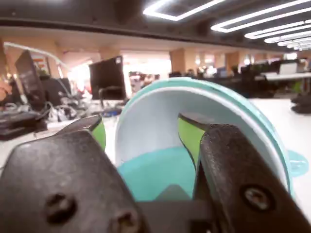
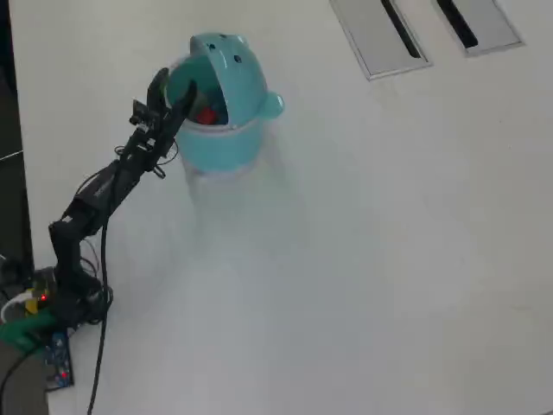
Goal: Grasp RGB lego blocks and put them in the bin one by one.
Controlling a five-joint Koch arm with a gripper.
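Note:
The turquoise bin stands at the upper left of the white table with its eared lid tipped open. A red lego block lies inside it. My gripper is at the bin's open mouth, on its left side. In the wrist view my gripper is open with nothing between its green-lined fingers, and the bin's pale inner wall fills the gap ahead. The green and blue blocks are out of view.
Two grey slotted plates lie at the table's top right. The arm's base and cables sit at the bottom left edge. The wrist view shows monitors beyond the table.

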